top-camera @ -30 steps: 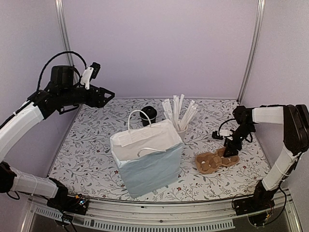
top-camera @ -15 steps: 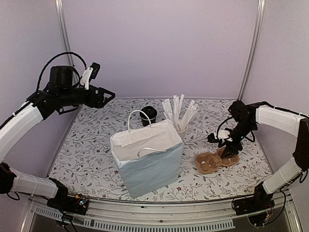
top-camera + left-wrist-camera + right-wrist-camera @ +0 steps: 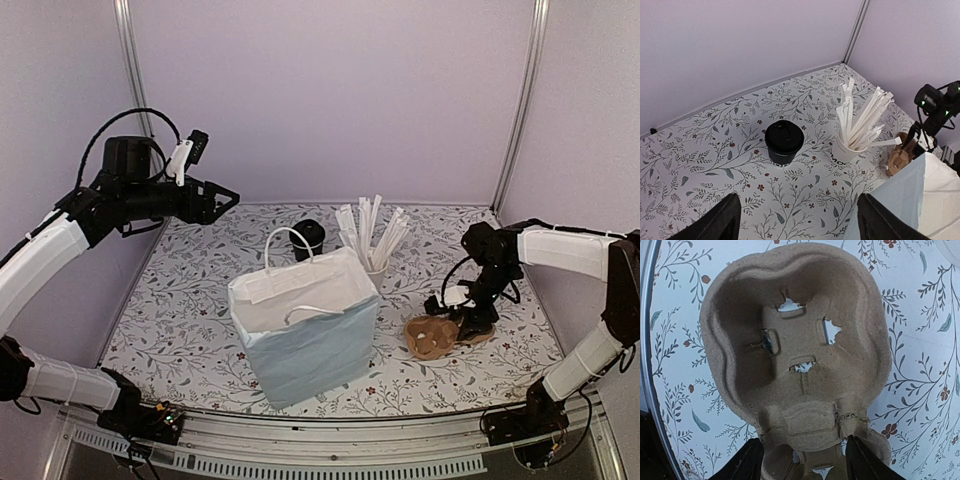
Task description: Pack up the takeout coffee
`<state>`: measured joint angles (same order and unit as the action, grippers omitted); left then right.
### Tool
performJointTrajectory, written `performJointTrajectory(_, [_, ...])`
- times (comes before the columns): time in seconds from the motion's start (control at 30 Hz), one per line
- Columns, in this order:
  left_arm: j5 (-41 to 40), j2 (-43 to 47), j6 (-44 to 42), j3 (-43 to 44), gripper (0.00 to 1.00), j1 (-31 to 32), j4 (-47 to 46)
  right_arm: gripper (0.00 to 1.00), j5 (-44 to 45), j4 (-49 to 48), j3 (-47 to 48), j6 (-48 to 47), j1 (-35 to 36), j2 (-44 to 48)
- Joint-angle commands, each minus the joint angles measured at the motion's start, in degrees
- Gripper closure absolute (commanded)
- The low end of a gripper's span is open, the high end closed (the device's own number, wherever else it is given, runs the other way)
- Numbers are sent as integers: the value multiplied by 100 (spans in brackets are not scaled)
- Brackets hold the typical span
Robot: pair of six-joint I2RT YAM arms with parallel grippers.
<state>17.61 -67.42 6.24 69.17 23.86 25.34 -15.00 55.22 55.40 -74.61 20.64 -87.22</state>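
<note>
The takeout coffee (image 3: 308,238) is a small black cup with a black lid, standing at the back of the table behind the bag; it also shows in the left wrist view (image 3: 783,142). My left gripper (image 3: 215,200) hangs open high at the back left, well short of the cup, with nothing between its fingers (image 3: 715,225). My right gripper (image 3: 462,322) is down on the brown cardboard cup carrier (image 3: 432,340). In the right wrist view its fingers (image 3: 742,465) are part open over the carrier's (image 3: 795,350) narrow middle.
A white paper bag (image 3: 305,320) stands open in the middle with its handles up. A white cup of wrapped sticks (image 3: 372,245) stands right of the coffee. Purple walls close the back and sides.
My right arm has swung left and down over the carrier, and its jaws have narrowed over the carrier's middle. The left arm has barely moved.
</note>
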Motion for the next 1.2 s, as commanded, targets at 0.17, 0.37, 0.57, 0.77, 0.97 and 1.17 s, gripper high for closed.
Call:
performJointTrajectory(0.17, [144, 47, 66, 11, 18, -66, -64, 43, 70, -297, -20, -47, 95, -152])
performJointTrajectory(0.37, [191, 20, 94, -13, 18, -70, -112, 49, 47, -318, -42, -23, 146, -233])
performJointTrajectory(0.57, [246, 18, 135, -48, 19, -70, -169, 49, 134, -380, -112, -5, 168, -243])
performJointTrajectory(0.77, [307, 68, 181, -86, 19, -70, -205, 52, 314, -588, -216, -14, 187, -158])
performJointTrajectory(0.97, [407, 157, 274, -158, 19, -65, -233, 55, 248, -525, -125, 145, 194, -96])
performJointTrajectory(1.17, [497, 305, 371, -262, 20, -71, -313, 58, 37, -122, 123, 269, 193, 181])
